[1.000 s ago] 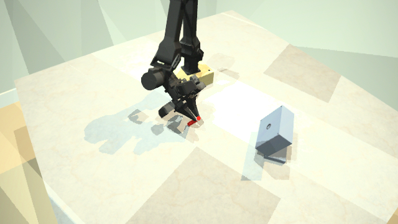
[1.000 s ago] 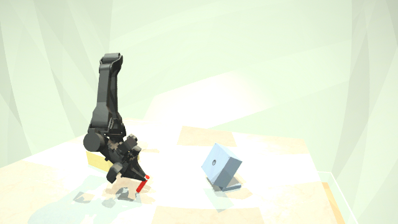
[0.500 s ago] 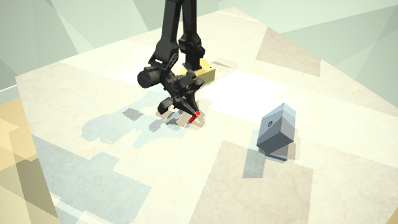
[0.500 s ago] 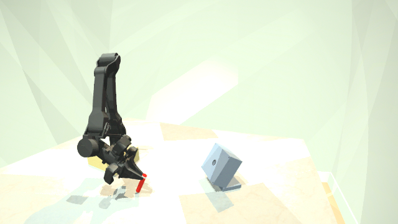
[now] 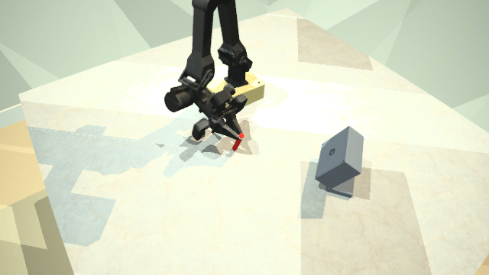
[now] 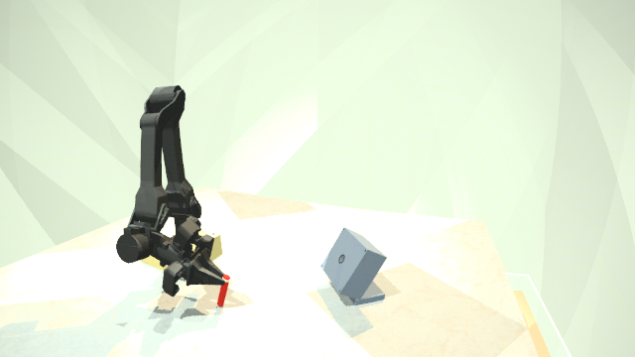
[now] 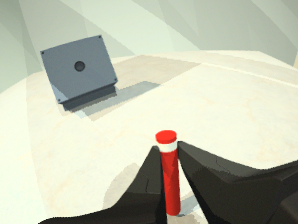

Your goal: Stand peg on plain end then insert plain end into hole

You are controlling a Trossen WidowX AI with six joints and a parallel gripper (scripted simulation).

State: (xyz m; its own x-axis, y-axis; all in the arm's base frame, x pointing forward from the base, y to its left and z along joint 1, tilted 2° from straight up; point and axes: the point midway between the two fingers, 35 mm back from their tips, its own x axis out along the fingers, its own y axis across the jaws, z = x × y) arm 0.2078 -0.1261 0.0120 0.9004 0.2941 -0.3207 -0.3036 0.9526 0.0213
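Observation:
The red peg (image 5: 237,144) (image 6: 222,295) (image 7: 171,180) stands nearly upright with a slight lean, its white-banded end up and its plain end down at or just above the table; contact cannot be told. My gripper (image 5: 241,138) (image 6: 225,282) (image 7: 166,148) is shut on the peg at its upper part, just by the white band, coming in from the side at a downward slant. The grey-blue sloped panel (image 5: 336,168) (image 6: 351,275) (image 7: 95,82) stands apart from the peg, to the right in the top and exterior views. Its round hole (image 5: 331,152) (image 6: 341,259) (image 7: 79,66) is empty.
The panel rests on a low foot (image 5: 340,193) (image 6: 369,297) on the table (image 5: 229,229) (image 6: 278,327). The yellow base block (image 5: 254,93) (image 6: 214,246) of the arm is behind the gripper. Shadows of the arm and panel fall across the table.

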